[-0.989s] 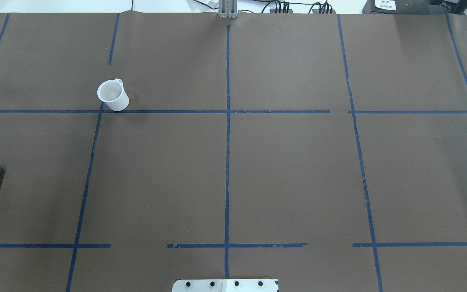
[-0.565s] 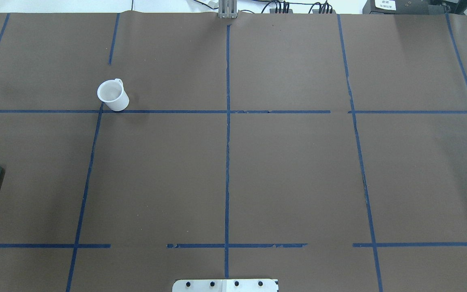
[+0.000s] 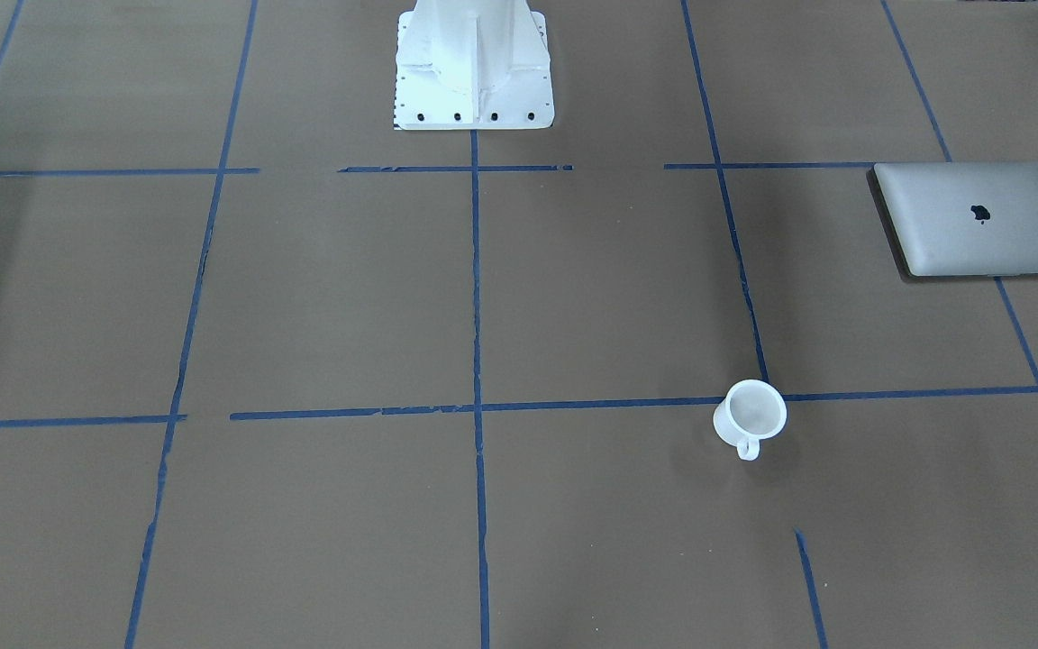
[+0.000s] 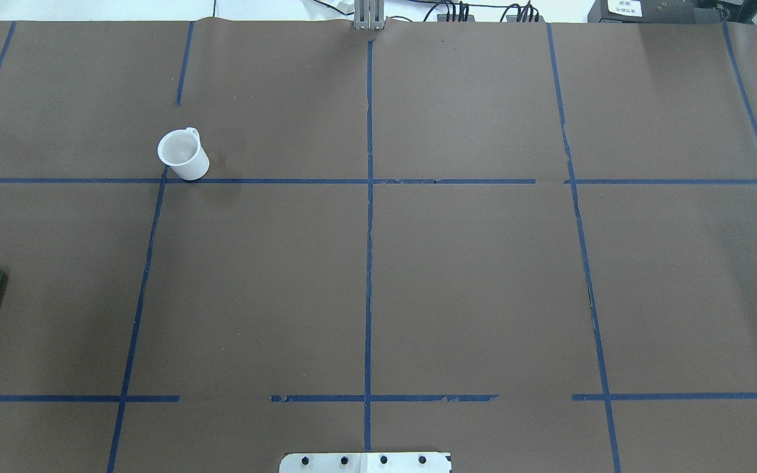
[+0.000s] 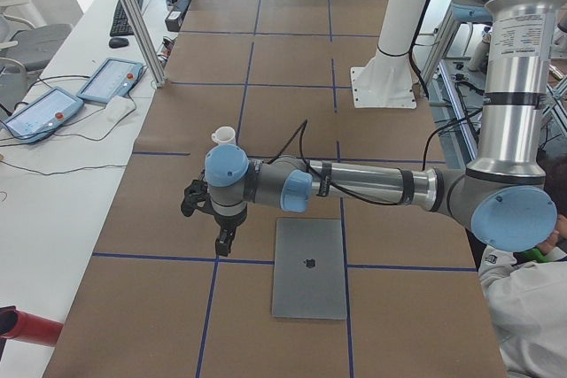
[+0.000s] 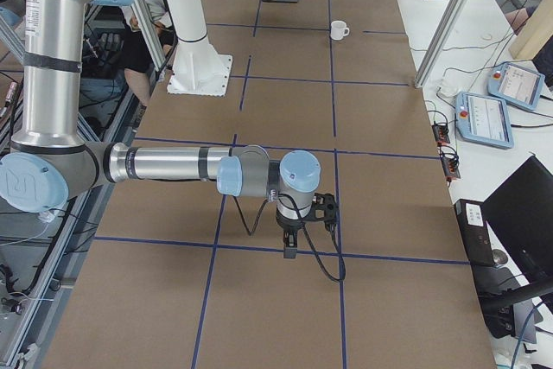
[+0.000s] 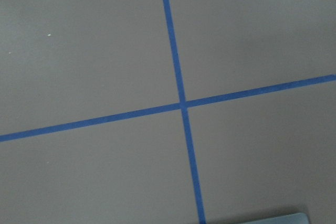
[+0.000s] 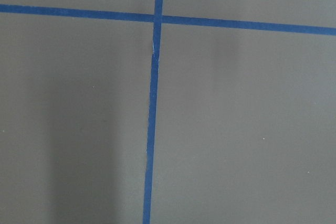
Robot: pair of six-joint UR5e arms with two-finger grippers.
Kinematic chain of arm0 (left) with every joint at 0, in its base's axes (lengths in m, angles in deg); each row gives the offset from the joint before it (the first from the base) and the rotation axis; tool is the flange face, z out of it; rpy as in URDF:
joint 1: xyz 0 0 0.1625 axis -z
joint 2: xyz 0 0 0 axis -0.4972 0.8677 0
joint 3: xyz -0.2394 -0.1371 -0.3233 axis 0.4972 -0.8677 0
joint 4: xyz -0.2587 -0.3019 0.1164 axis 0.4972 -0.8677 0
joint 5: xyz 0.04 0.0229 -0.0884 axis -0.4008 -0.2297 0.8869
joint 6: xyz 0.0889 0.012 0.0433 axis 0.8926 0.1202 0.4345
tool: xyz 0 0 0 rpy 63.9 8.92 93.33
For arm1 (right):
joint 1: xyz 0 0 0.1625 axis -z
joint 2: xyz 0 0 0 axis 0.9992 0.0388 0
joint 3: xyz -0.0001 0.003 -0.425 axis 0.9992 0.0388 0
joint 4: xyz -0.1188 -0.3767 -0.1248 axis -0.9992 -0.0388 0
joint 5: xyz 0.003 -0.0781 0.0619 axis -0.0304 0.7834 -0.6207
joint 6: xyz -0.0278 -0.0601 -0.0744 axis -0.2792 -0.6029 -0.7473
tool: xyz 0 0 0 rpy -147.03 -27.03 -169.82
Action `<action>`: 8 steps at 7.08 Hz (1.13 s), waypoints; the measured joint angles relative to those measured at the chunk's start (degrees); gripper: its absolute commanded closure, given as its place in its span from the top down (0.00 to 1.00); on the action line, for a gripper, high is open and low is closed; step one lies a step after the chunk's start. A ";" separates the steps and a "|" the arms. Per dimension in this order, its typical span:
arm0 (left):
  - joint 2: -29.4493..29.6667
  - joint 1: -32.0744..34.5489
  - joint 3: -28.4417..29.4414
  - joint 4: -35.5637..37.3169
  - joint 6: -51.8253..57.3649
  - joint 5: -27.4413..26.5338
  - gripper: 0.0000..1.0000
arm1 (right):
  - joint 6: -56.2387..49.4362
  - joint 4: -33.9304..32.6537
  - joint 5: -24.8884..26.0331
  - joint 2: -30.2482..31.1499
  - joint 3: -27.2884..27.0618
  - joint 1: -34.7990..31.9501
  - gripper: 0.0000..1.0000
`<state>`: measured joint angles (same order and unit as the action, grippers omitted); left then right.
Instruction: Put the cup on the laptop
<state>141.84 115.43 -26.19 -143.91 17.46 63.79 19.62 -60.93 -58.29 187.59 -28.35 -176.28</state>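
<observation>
Fingers of the left gripper [image 5: 221, 249] and the right gripper [image 6: 289, 251] show only in side views, so their clasp cannot be told. Small white tapered cup [image 4: 183, 154] stands upright at upper left of the overhead view, well apart from the thin silver-grey closed laptop [image 3: 980, 219].

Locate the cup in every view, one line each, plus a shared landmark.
Front-facing: cup lower right of centre.
Overhead: cup upper left.
Exterior left: cup left of centre.
Exterior right: cup near the top, just right of centre.
Wrist views: absent.
Landmark: the laptop, in all four exterior views.
</observation>
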 measured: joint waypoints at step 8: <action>33.55 -24.59 19.90 -3.61 -31.55 -0.78 0.99 | 0.00 0.03 0.00 0.00 0.00 0.00 1.00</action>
<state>175.39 90.84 -6.29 -147.52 -14.09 63.01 19.62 -60.90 -58.29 187.60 -28.36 -176.28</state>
